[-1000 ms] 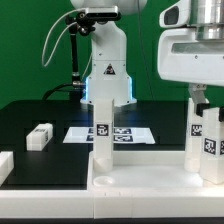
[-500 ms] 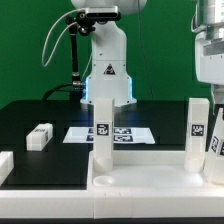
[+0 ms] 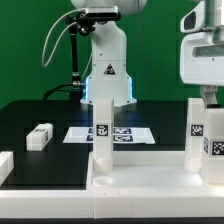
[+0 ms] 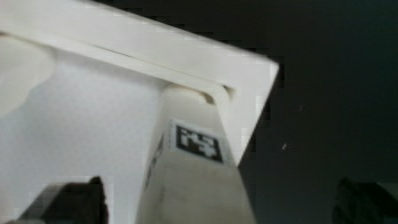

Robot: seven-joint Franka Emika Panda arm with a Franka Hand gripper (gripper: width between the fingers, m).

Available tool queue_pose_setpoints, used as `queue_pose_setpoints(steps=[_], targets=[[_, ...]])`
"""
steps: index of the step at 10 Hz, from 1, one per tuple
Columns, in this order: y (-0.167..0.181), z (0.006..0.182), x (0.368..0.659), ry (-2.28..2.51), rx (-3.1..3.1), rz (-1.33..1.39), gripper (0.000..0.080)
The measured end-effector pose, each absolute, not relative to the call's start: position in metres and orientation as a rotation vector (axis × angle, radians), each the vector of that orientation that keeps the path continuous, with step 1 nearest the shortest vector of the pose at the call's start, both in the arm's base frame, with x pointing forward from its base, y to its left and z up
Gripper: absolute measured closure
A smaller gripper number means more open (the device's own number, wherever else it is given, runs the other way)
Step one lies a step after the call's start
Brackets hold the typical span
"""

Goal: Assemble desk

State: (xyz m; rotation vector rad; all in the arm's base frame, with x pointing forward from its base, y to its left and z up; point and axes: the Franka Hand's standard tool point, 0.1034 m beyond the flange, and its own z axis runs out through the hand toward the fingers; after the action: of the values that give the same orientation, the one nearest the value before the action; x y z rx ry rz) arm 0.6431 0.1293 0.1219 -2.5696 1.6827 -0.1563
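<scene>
The exterior view sits low, about level with the black counter (image 3: 35, 112) and close to the near rim of the desk panel (image 3: 140, 182). It faces straight across to the arm's base (image 3: 108, 75) and a green backdrop (image 3: 160, 60). The wrist view rides above the tool (image 4: 222, 200), looking down at very close range onto a panel corner and one tagged leg (image 4: 199, 165). The two views share that panel and the upright leg area at the exterior view's right edge.

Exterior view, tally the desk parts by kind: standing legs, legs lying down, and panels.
Standing legs: 3
Lying legs: 1
Panels: 1
Total: 5
A cropped white block at the exterior view's left edge is left uncounted.
</scene>
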Motion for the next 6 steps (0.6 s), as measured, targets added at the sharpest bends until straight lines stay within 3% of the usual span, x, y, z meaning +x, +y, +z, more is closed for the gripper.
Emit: queue_pose_setpoints(steps=[6], targets=[[0.1262, 0.1186, 0.6427, 1.069, -2.893, -0.209, 0.0151]])
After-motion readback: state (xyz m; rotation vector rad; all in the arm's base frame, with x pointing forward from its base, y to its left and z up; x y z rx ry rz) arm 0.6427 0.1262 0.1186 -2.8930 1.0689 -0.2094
